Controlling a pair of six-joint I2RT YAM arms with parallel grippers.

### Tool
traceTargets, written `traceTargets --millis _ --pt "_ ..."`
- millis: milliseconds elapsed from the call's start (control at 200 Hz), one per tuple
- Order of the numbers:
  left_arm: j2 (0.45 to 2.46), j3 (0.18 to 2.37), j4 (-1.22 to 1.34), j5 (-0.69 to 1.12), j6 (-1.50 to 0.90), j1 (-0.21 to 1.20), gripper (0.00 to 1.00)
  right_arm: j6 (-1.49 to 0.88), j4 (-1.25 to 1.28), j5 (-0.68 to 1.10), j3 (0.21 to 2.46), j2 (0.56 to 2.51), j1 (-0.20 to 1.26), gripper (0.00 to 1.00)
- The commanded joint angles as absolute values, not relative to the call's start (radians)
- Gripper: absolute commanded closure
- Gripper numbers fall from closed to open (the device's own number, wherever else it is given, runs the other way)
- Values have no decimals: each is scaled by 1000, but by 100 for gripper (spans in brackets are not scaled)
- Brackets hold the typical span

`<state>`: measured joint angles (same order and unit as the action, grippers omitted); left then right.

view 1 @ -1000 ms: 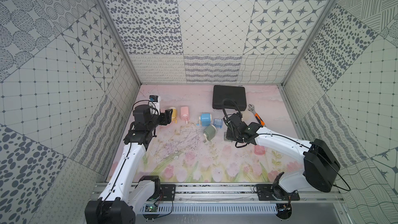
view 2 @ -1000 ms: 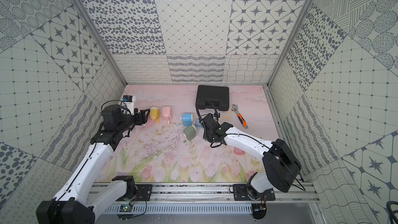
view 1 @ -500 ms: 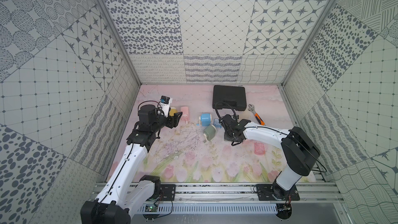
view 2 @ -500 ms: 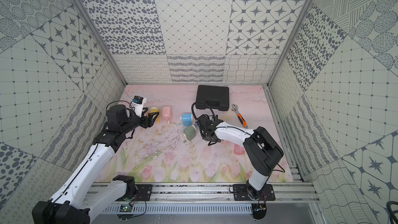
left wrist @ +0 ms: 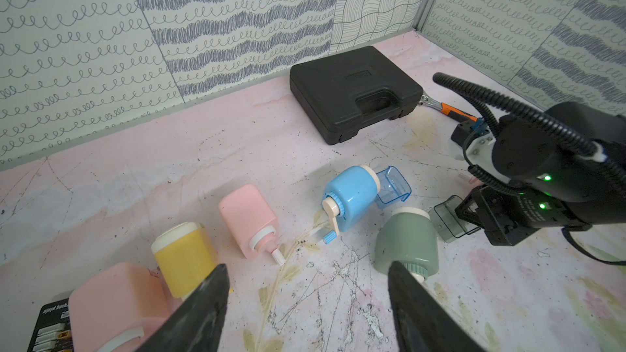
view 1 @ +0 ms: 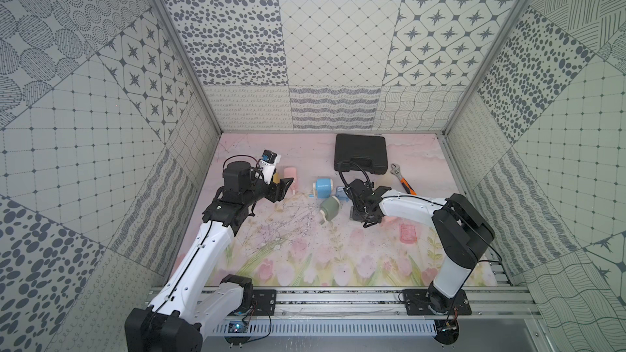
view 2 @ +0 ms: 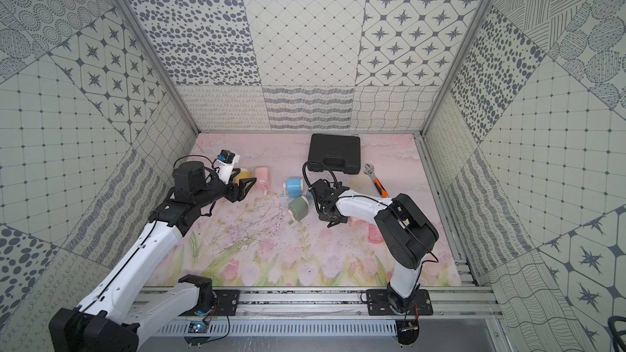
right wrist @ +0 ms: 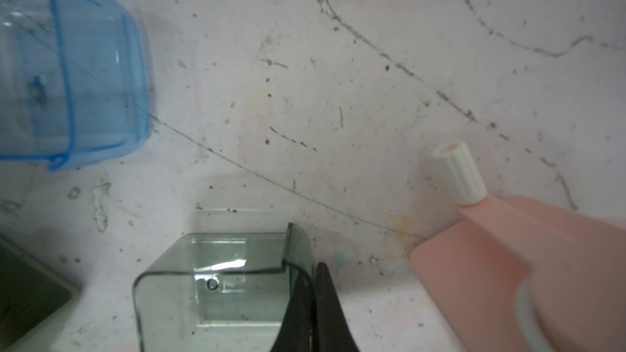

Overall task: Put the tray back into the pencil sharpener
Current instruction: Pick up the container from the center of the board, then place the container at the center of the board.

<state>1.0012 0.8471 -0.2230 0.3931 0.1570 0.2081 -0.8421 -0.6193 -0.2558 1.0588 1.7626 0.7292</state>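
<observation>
At the left, the left end effector [left wrist: 306, 267] hangs partly open and empty above the counter [view 1: 305, 252], over a yellow sharpener [left wrist: 181, 259] and a pink sharpener [left wrist: 247, 218]. Toward the middle lie a blue sharpener [left wrist: 350, 196] with a blue tray [left wrist: 393, 186] just right of it, then the green sharpener [left wrist: 404, 242], on its side. Just right of that sits the grey tray [right wrist: 216, 286], out of its housing, on the counter. The right end effector [right wrist: 313, 286] is closed on one wall of that tray, one finger inside and one outside.

The step in hand looks like the pickup before insertion. A thin-wall pinch probably lets the tray swing, so a slow lift and level carry seem wise. Which way the green sharpener's slot faces is hard to tell; the tray needs squaring to it, then a straight push. The sharpener lies loose and may skid, so the idle left end effector could brace its left side.
</observation>
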Motion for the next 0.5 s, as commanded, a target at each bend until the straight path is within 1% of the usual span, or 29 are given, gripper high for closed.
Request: traceTargets --millis 0,200,415,495 --pt "1022 874 -279 388 226 257 27 -807 -589 -213 1088 1768 738 97" --pt "1033 887 -340 362 205 334 28 -800 -655 -233 1071 1707 805 100" --pt "1042 878 -401 317 179 411 28 -896 -716 -287 975 1619 967 99" --pt "1054 866 -401 298 155 426 28 -926 -694 -287 929 1609 997 98"
